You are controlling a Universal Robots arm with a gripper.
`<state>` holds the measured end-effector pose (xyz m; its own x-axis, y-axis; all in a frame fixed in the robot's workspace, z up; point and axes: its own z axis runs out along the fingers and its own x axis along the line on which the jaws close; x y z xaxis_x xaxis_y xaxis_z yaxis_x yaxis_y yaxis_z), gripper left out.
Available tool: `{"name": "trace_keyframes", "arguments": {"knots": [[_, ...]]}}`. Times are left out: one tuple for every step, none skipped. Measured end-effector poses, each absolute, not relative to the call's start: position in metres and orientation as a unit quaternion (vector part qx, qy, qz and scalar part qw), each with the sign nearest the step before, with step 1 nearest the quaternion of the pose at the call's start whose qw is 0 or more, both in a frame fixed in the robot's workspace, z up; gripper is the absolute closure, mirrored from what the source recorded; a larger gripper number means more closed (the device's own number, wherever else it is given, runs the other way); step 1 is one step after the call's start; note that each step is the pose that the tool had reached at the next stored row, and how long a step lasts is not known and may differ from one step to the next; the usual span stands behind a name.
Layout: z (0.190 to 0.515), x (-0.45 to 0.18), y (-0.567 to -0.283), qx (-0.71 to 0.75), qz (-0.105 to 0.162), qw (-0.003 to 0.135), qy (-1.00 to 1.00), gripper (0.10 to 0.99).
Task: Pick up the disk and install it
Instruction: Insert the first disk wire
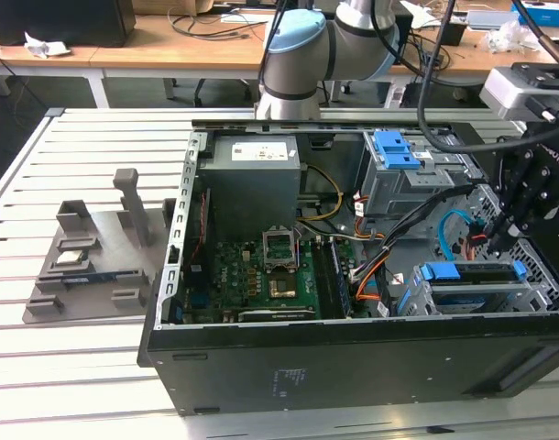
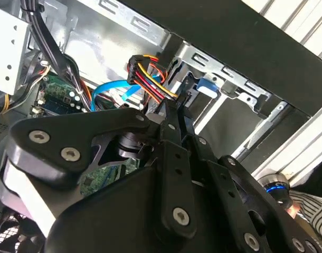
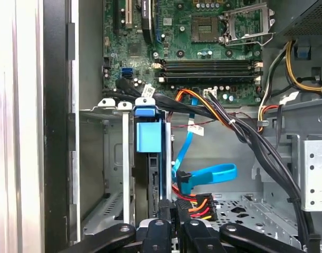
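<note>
Found the tool (image 3: 169, 213) at about the level of the open computer case's rim, at the near end of the drive cage (image 3: 111, 158), with its fingers drawn together. Could not tell whether the tips pinched the rear edge of the disk (image 3: 149, 134) or only bore against it. Judged the posture better suited to pushing along the slot than to carrying.

Saw the disk standing on edge inside the cage, between the cage walls, its blue carrier frame turned toward the far end. Judged it already well into its slot, the walls serving as guides.

Noted, just beside the cage at the tool's end, a power plug (image 3: 195, 205) on red, orange and yellow wires and a blue data cable (image 3: 208, 174), both loose. Judged them left there to reach the disk's connectors.

Noted the motherboard (image 3: 203, 47) beyond the cage's far end. Noted also, well apart from the cage and outside the case, a grey fixture (image 1: 87, 266) on the slatted tabletop (image 1: 78, 367).
</note>
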<state>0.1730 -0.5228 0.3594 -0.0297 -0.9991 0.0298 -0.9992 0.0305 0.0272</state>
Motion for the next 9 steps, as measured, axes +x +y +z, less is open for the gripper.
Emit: {"name": "trace_keyframes", "arguments": {"knots": [[0.359, 0.173, -0.525, 0.696, -0.001, 0.019, -0.718, 0.922], [0.359, 0.172, -0.526, 0.696, -0.002, 0.018, -0.718, 0.922], [0.358, 0.172, -0.527, 0.696, -0.002, 0.017, -0.718, 0.922], [0.356, 0.172, -0.530, 0.696, -0.002, 0.017, -0.718, 0.922], [0.355, 0.172, -0.531, 0.696, -0.002, 0.017, -0.718, 0.922], [0.355, 0.171, -0.533, 0.696, -0.002, 0.017, -0.718, 0.922], [0.354, 0.171, -0.535, 0.696, -0.003, 0.017, -0.718, 0.922], [0.353, 0.171, -0.536, 0.696, -0.003, 0.017, -0.718, 0.922], [0.353, 0.171, -0.537, 0.696, -0.003, 0.017, -0.718, 0.922]]}}
